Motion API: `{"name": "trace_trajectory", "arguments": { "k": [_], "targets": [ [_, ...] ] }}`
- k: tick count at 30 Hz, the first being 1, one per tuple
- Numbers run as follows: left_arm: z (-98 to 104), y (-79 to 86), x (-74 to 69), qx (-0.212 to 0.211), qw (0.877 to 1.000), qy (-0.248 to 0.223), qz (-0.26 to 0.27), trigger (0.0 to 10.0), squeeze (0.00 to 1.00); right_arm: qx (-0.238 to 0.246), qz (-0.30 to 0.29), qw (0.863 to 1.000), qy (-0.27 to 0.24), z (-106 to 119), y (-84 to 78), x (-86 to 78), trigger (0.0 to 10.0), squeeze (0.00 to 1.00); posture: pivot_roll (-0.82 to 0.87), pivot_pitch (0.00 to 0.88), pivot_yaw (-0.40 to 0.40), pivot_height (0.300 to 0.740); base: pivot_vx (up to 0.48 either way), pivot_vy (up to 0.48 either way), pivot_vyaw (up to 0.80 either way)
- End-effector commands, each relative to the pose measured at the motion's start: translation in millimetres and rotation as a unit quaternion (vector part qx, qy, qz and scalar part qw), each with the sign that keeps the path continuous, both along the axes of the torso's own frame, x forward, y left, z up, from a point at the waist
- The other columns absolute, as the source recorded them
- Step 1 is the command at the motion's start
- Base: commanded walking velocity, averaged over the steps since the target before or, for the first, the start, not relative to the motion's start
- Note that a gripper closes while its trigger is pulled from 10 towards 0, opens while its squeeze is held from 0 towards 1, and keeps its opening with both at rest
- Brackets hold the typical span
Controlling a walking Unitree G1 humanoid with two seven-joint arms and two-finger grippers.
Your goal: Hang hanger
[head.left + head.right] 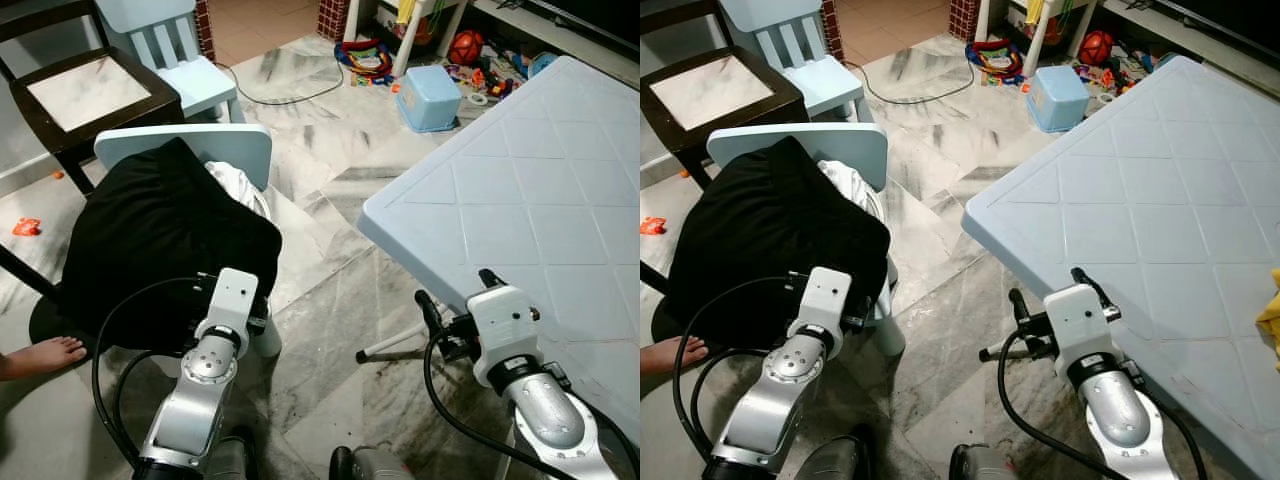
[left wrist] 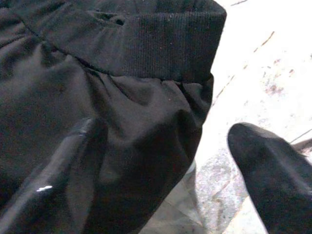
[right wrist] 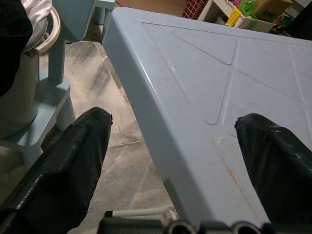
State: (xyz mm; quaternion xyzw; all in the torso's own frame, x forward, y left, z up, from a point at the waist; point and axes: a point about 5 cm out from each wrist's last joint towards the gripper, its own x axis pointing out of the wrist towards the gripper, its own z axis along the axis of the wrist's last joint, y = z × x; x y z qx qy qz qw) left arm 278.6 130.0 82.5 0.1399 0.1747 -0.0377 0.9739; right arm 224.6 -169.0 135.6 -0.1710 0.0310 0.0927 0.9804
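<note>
A black garment (image 1: 160, 250) is draped over a small light blue chair (image 1: 240, 145), with a white cloth (image 1: 235, 185) and a pale curved rim (image 3: 51, 29) tucked beside it. I cannot make out a hanger for sure. My left gripper (image 2: 165, 185) is open at the garment's hem; one finger (image 2: 63, 180) lies against the black fabric, the other (image 2: 273, 180) hangs over the floor. My right gripper (image 3: 170, 165) is open and empty, its fingertips either side of the corner edge of the light blue plastic table (image 1: 540, 180).
A dark wooden chair (image 1: 90, 90) and a second light blue chair (image 1: 180, 60) stand behind. A blue bin (image 1: 428, 97), toys (image 1: 365, 60) and a cable (image 1: 290, 98) lie on the marble floor. A person's foot (image 1: 45, 355) rests at the left.
</note>
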Motion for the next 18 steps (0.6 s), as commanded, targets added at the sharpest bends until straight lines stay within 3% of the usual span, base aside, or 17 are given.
{"name": "trace_trajectory", "arguments": {
  "k": [1, 11, 18],
  "targets": [
    [-1.9, 4.1, 5.9, 0.010, 1.000, -0.003, 0.011, 10.0, 1.00, -0.001, 0.003, 1.000, 0.002, -2.4, 1.9, 0.1, 10.0, 0.00, -0.12, 0.205, -0.073, 0.740, 0.000, 0.000, 0.00],
    [10.1, 7.3, 44.1, 0.007, 0.999, -0.033, 0.040, 10.0, 1.00, -0.003, 0.002, 1.000, -0.001, 0.0, 0.1, -1.2, 10.0, 0.00, -0.16, 0.209, -0.077, 0.740, 0.000, 0.000, 0.00],
    [0.3, 1.1, 55.5, -0.009, 0.999, -0.021, 0.042, 10.0, 1.00, -0.007, -0.003, 1.000, -0.005, 3.5, -1.6, -3.8, 10.0, 0.00, -0.19, 0.214, -0.073, 0.740, 0.000, 0.000, 0.00]
  ]
}}
